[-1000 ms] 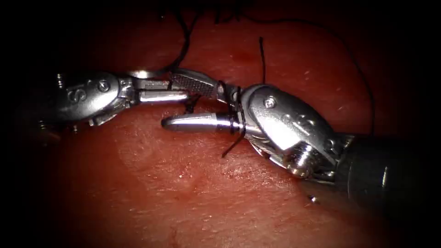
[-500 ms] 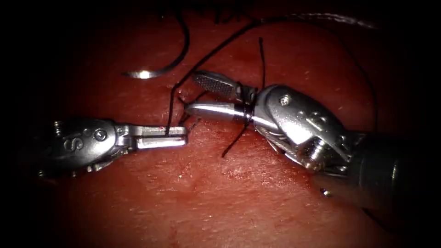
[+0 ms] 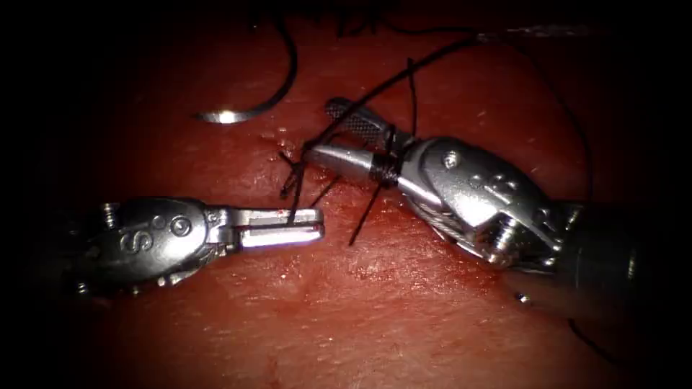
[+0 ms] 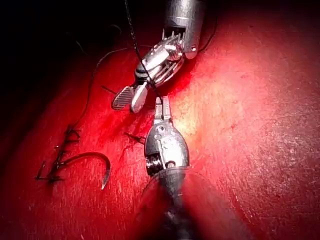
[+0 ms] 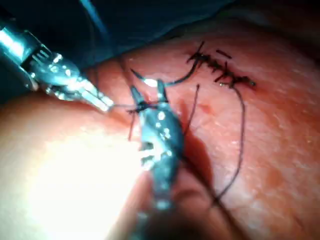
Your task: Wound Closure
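Note:
My left tool (image 3: 317, 230) lies low on the tissue (image 3: 360, 310), jaws shut on the black thread (image 3: 292, 216). From there the thread rises past a small knot (image 3: 292, 169) and runs taut to the upper right. My right tool (image 3: 321, 131) comes in from the right with its jaws open, holding nothing between them; thread loops (image 3: 386, 167) are wound around their base. The curved needle (image 3: 249, 108) lies free on the tissue, upper left of both tools, not in the tissue. In the wrist views, left tool (image 4: 161, 106), right tool (image 5: 147, 92), needle (image 4: 90, 160).
A row of dark stitches (image 5: 222, 70) closes the cut beyond the needle. A short thread end (image 3: 411, 86) stands up behind the right tool, and another loose end (image 3: 364, 216) hangs below its jaws. Thread (image 3: 577, 144) arcs round the right side.
My left tool has drawn back from between the right tool's jaws, moving down with the thread in its grip. The thread has pulled taut. The right tool shifted slightly up and right.

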